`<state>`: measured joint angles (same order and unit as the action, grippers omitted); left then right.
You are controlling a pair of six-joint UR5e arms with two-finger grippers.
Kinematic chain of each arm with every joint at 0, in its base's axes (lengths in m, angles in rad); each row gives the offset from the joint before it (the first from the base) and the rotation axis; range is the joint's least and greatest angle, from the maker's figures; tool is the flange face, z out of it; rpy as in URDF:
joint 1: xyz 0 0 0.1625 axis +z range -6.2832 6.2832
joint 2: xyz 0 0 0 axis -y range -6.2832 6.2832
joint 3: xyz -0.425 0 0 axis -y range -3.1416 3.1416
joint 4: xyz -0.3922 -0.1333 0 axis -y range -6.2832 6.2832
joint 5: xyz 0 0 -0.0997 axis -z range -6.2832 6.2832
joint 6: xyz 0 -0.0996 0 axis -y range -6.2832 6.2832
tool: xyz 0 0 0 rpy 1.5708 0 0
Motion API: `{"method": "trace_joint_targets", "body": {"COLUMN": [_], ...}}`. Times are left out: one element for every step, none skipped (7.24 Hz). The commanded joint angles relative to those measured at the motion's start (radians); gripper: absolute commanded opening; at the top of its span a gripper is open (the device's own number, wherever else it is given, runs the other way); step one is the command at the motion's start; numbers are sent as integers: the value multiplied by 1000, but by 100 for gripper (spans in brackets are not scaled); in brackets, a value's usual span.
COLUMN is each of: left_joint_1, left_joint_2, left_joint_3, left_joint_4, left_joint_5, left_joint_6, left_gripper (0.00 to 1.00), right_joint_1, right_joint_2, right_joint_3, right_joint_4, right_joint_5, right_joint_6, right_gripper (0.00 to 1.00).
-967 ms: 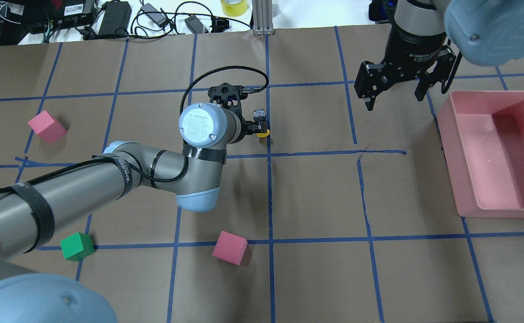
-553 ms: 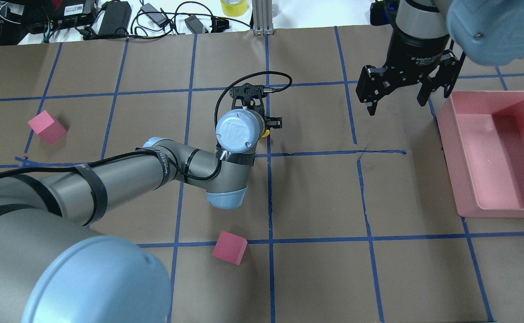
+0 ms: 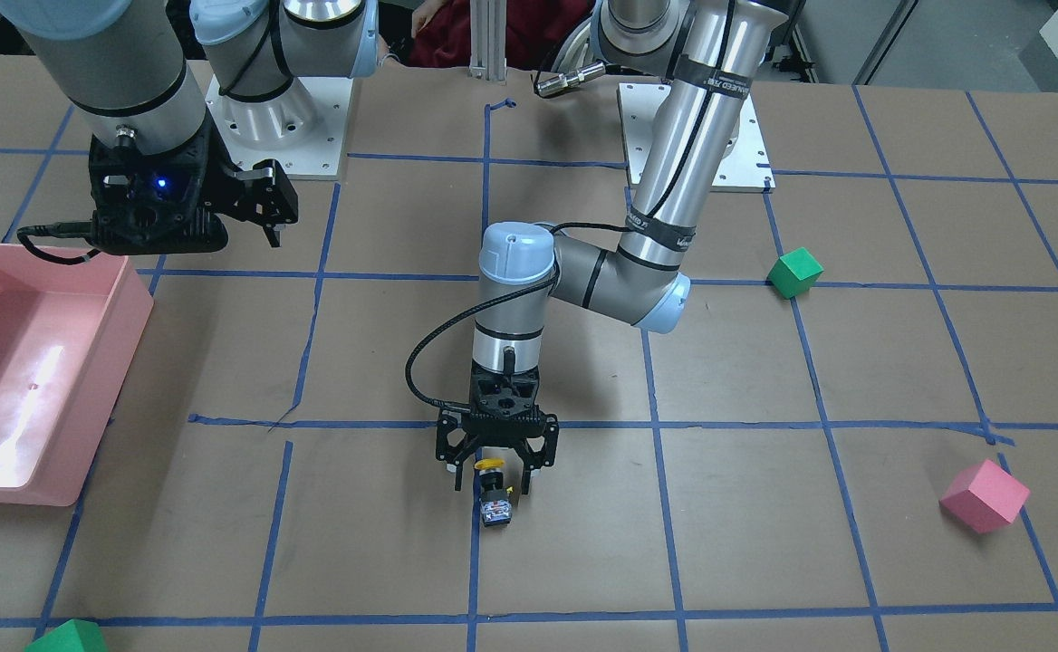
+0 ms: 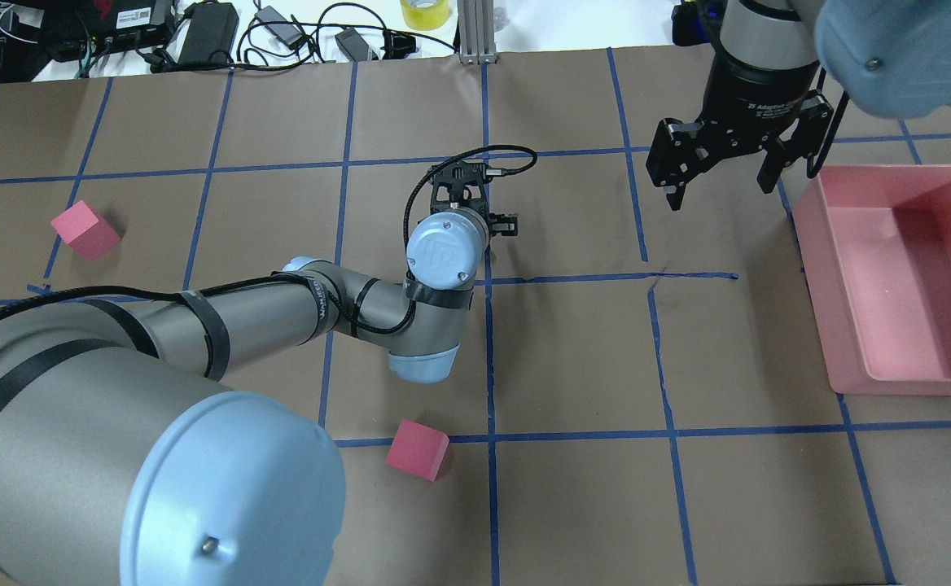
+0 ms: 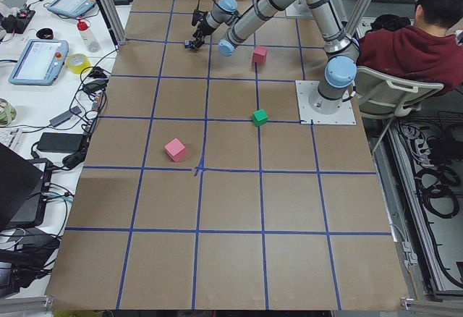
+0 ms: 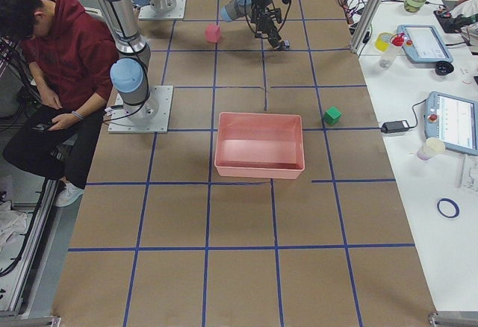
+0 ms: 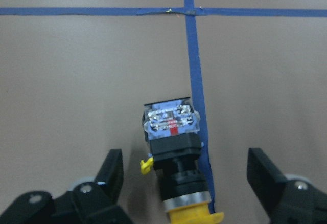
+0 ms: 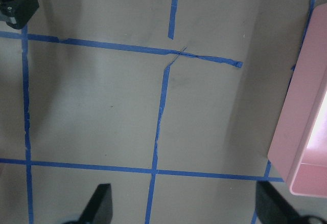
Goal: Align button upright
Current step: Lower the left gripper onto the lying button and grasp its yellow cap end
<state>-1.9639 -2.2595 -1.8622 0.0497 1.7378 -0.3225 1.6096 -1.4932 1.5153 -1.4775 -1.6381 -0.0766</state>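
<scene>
Left wrist-mounted view: button (image 7: 173, 147) lies sideways within spread left claw (image 7: 185, 165).

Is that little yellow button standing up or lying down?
Lying down. The button rests on its side, with its yellow cap toward the left wrist camera and its grey base pointing away.

The table (image 4: 573, 358) in front of me is covered edge to edge in brown paper, marked into big squares by blue tape lines (image 4: 491, 366). Along one side runs a white bench (image 5: 32, 103) cluttered with black power bricks and cables (image 4: 208, 32), a roll of yellow tape (image 4: 422, 11) and a tablet-like pendant (image 5: 37, 60). An aluminium post (image 4: 475, 32) stands at the table's edge. On the opposite side a pale chair (image 5: 391, 89) sits on a grey floor (image 5: 434, 237) with loose cabling. The light is even and the shadows are soft.
</scene>
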Motion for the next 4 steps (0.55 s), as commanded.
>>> {"method": "trace_joint_targets", "body": {"left_joint_1": [-29,-32,-32,-32], "left_joint_2": [5,8,6,6], "left_joint_3": [-22,-20,-17,-17], "left_joint_4": [1,1,1,-1], "left_joint_5": [64,71,71,71], "left_joint_6": [-56,-58,-58,-55], "left_gripper": [85,74,63,48], "right_joint_1": [1,1,1,3], "right_joint_2": [5,7,2,2], "right_joint_3": [3,3,3,2], "right_joint_4": [-1,-1,-1,-1], "right_joint_5": [6,6,7,7], "right_joint_6": [0,0,3,7], "right_gripper": [100,100,100,100]}}
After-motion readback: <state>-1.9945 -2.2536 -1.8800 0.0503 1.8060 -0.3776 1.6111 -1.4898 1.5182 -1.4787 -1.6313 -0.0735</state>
